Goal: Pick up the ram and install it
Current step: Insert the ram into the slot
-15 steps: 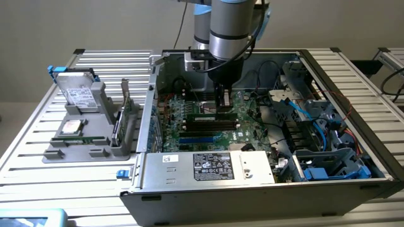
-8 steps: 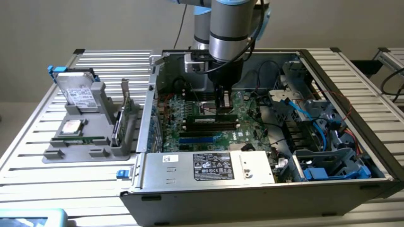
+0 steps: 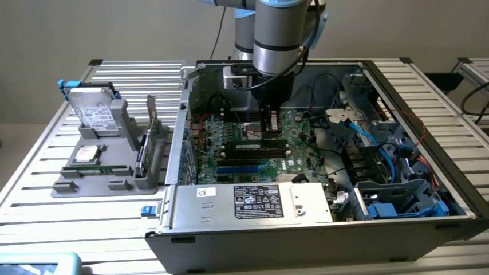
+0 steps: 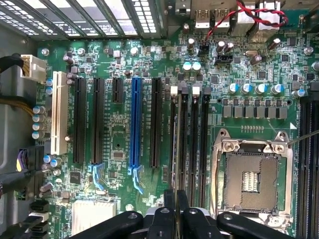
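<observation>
My gripper [image 3: 269, 132] reaches down into the open computer case [image 3: 397, 91], over the green motherboard [image 3: 210, 152]. It is shut on the ram [image 3: 264, 140], a slim green strip held on edge just above the black memory slots [image 3: 256, 152]. In the wrist view the fingertips of the gripper [image 4: 175, 199] pinch the ram [image 4: 178, 149], seen edge-on as a thin line. It runs along one of the memory slots [image 4: 192, 139] next to the CPU socket [image 4: 251, 179]. I cannot tell whether the strip touches the slot.
A grey holder [image 3: 84, 186] left of the case carries a silver hard drive [image 3: 95, 112], an upright green card [image 3: 153, 132] and a chip [image 3: 86, 153]. The power supply [image 3: 252, 201] sits at the case front. Cables and blue drive bays [image 3: 397, 200] crowd the exterior view's right.
</observation>
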### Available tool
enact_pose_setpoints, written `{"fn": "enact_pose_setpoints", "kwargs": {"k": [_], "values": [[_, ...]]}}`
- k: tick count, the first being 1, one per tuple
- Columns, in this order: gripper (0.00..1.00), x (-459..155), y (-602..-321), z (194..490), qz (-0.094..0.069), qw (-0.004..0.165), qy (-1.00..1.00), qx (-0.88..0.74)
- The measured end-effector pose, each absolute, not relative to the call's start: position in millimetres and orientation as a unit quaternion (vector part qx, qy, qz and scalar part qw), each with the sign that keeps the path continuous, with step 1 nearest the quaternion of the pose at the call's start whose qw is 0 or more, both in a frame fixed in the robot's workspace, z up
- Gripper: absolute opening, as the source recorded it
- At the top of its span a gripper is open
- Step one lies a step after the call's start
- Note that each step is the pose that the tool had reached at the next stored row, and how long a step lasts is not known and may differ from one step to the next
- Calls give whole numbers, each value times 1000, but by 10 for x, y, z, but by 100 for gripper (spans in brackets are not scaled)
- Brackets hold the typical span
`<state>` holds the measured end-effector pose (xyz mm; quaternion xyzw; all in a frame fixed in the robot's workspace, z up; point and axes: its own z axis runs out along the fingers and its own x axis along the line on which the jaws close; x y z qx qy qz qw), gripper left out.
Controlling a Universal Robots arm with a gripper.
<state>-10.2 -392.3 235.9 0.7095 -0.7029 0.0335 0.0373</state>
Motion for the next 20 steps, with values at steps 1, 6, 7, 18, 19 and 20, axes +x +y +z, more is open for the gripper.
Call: {"fn": "enact_pose_setpoints", "kwargs": {"k": [1,6,7,18,19,20], "values": [[13,-102,-3923,2358,34,37,-703,709],[13,-102,-3924,2339,35,38,-703,709],[13,-103,-3925,2338,35,39,-703,709],[13,-102,-3925,2306,37,40,-703,709],[13,-102,-3926,2305,38,40,-703,709],[13,-102,-3925,2304,38,40,-703,709]]}}
